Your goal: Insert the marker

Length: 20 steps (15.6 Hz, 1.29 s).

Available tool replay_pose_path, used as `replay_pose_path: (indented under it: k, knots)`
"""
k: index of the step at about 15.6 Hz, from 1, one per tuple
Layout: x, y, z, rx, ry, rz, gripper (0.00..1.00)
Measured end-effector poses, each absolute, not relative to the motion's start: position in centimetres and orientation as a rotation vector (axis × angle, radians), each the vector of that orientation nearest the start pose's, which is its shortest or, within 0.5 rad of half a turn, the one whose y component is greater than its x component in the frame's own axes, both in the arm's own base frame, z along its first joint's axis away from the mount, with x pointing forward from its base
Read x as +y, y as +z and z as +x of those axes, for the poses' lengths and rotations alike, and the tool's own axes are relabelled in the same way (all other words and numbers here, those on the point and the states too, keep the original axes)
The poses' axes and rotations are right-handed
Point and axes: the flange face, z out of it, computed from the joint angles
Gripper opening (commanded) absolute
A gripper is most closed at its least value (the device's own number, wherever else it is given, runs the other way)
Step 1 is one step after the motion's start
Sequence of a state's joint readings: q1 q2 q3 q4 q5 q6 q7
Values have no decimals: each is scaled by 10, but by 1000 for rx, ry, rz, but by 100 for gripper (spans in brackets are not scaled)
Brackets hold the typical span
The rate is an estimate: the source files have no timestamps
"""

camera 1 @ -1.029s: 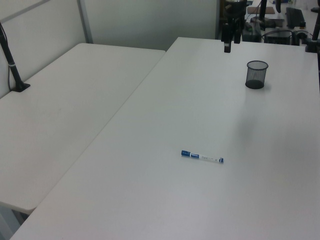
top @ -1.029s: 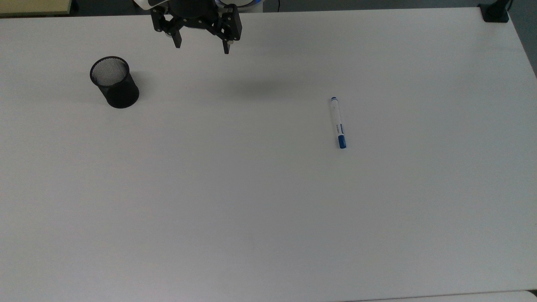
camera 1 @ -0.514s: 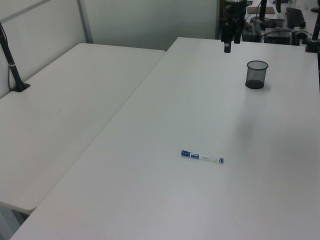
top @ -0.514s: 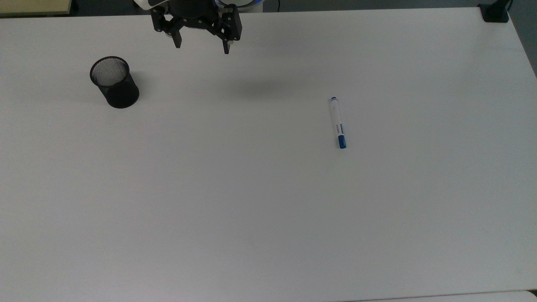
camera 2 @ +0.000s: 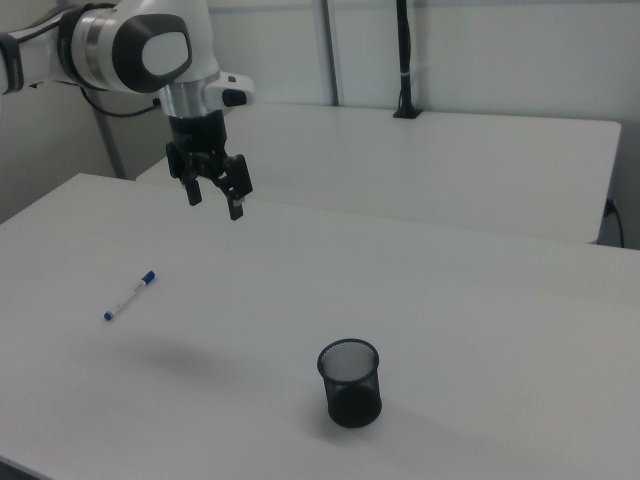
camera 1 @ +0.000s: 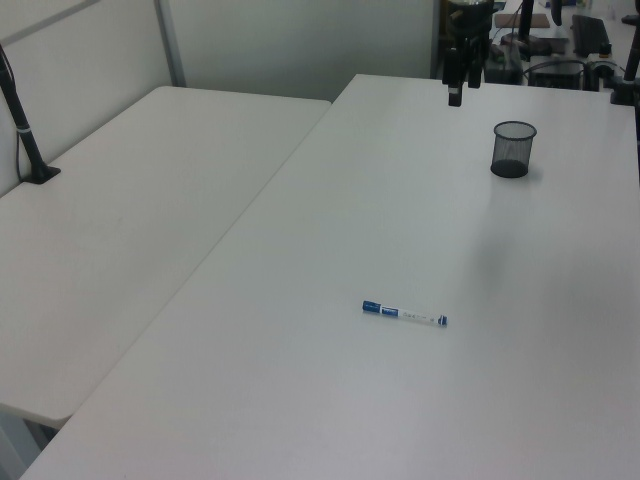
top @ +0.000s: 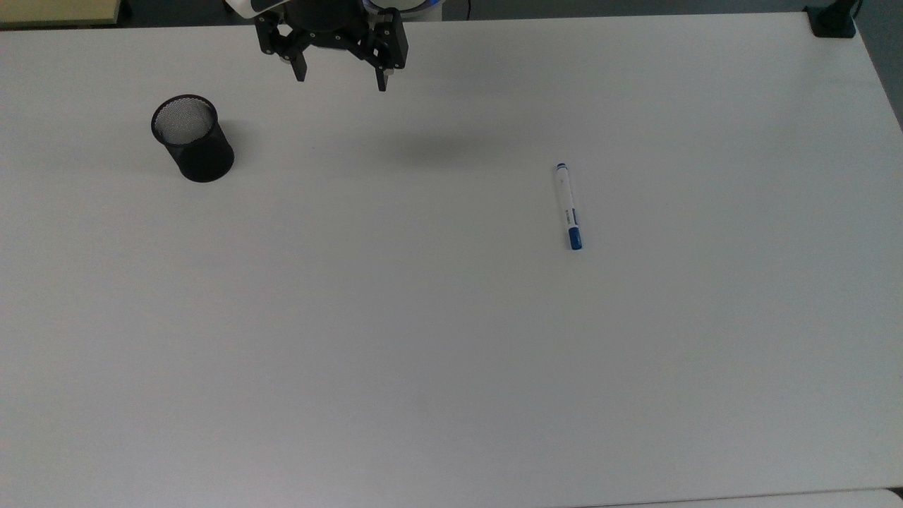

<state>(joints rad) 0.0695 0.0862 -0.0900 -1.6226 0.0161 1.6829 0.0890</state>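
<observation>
The marker [top: 568, 207] lies flat on the table [top: 451, 353], toward the top view's right. The mesh cup [top: 192, 138] stands upright well apart from it, toward the top view's left. The gripper [top: 340, 76] hangs above the table's far edge, nearer the cup.

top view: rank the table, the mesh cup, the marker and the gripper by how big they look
1. table, by far the largest.
2. gripper, open; it hangs above the table, so nearness to the camera may enlarge it.
3. mesh cup.
4. marker, about as long as the cup looks, but far slimmer.
</observation>
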Motion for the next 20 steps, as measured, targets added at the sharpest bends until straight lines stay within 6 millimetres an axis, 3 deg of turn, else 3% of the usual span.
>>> replay_pose_path:
  k: [11, 15, 20]
  knots:
    - [0, 551, 589, 150, 66, -3131, 100]
    - [38, 535, 593, 52, 110, -3138, 100]
    - [90, 488, 610, -37, 140, -3160, 100]
